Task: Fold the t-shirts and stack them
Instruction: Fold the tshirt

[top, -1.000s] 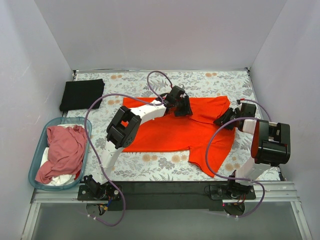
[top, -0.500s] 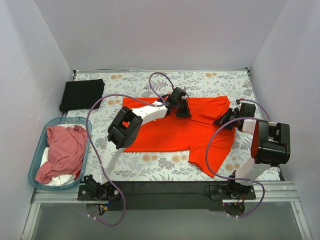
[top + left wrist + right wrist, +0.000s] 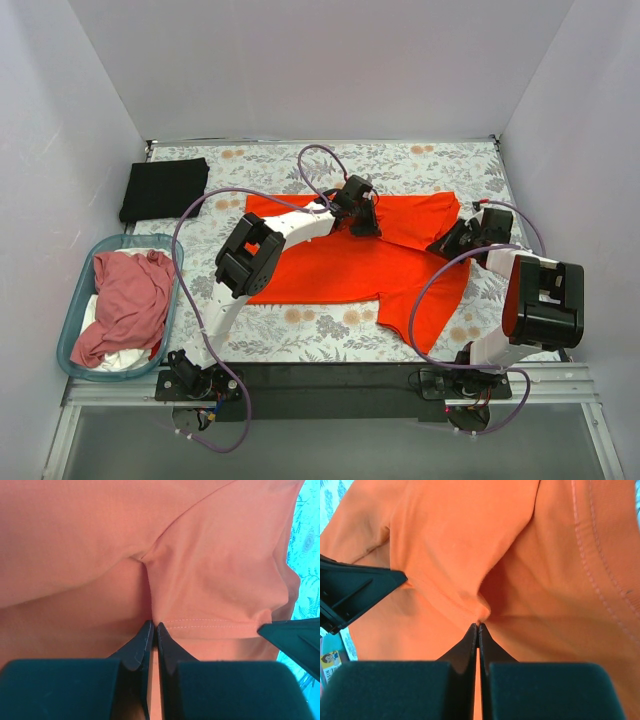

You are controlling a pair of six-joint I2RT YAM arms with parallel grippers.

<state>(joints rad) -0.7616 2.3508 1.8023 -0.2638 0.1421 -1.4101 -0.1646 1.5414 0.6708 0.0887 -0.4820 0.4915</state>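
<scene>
Now the orange-red t-shirt (image 3: 330,268) lies spread across the middle of the desk (image 3: 440,160), its long axis running left to right and most of its cloth nearer the arm bases than either hand. The left hand (image 3: 365,224) is pinched tight on a ridge of cloth at the shirt's far middle. The right hand (image 3: 446,243) is clamped likewise beside the right sleeve, so a fold probably carries that far edge nearward.

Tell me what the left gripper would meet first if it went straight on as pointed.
The orange-red t-shirt: the left gripper is shut on a pinch of it, and more of that shirt fills the view ahead. What lies beneath the cloth is hidden.
</scene>
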